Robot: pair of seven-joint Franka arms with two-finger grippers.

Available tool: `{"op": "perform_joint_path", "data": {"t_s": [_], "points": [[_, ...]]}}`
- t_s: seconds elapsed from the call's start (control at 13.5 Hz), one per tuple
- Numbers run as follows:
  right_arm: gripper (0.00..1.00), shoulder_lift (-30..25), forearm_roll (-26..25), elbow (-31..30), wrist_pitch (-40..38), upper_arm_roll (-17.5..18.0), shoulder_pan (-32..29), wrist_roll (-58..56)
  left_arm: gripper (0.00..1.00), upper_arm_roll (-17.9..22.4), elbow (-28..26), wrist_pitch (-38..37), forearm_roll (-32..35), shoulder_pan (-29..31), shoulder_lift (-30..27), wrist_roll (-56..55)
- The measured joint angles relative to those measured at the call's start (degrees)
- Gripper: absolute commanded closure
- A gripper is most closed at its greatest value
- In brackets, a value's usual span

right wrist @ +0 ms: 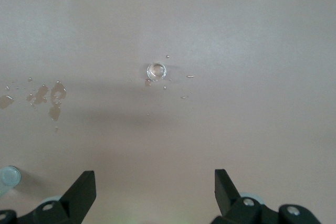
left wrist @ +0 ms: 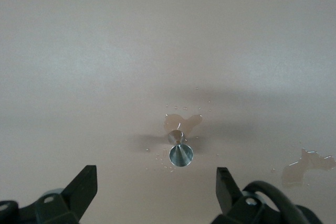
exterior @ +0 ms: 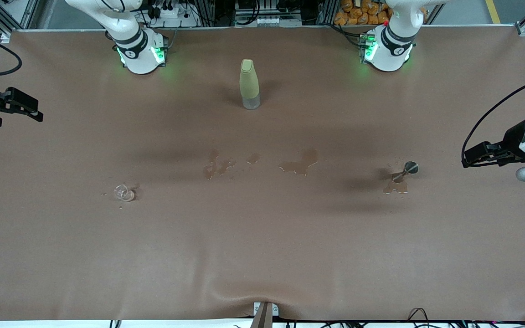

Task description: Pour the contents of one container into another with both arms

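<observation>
The tiny clear cup (exterior: 125, 192) (right wrist: 156, 71) sits on the brown table toward the right arm's end, with a few droplets around it. The silvery hourglass measure (exterior: 406, 172) (left wrist: 179, 148) sits toward the left arm's end at the edge of a small puddle (exterior: 396, 186); it stands upright. My right gripper (exterior: 20, 117) (right wrist: 155, 182) hangs open and empty above the table's edge at its own end, well apart from the cup. My left gripper (exterior: 466, 157) (left wrist: 156, 182) hangs open and empty at its end, a short way from the measure.
A tall yellow-green bottle (exterior: 249, 84) stands mid-table, farther from the front camera than both small containers. Spilled puddles (exterior: 299, 163) (exterior: 219, 166) lie between the cup and the measure. The brown cover wrinkles near the front edge (exterior: 262, 296).
</observation>
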Motion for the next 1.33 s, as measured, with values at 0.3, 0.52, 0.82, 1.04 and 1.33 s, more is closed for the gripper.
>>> {"op": "perform_joint_path", "data": {"t_s": [0.3,0.52,0.82,1.04,1.33], "points": [[0.0,0.0,0.0,0.0,0.1,-0.1,0.0,0.0,0.0,0.0,0.3,-0.3,0.0,0.0,-0.6,0.0],[0.0,0.0,-0.1,0.1,0.3,-0.4,-0.1,0.1,0.0,0.0,0.3,-0.5,0.0,0.0,-1.1,0.0],[0.0,0.0,-0.1,0.4,0.4,-0.7,-0.3,1.5,0.0,0.0,0.3,-0.6,0.0,0.0,-1.1,0.0],[0.0,0.0,-0.1,0.5,0.4,-0.8,-0.3,3.8,0.0,-0.2,0.3,-0.6,0.0,0.0,-1.1,0.0],[0.0,0.0,-0.1,0.5,0.4,-0.8,-0.3,6.4,0.0,-0.8,0.3,-0.7,0.0,-0.3,-1.1,0.0]]}}
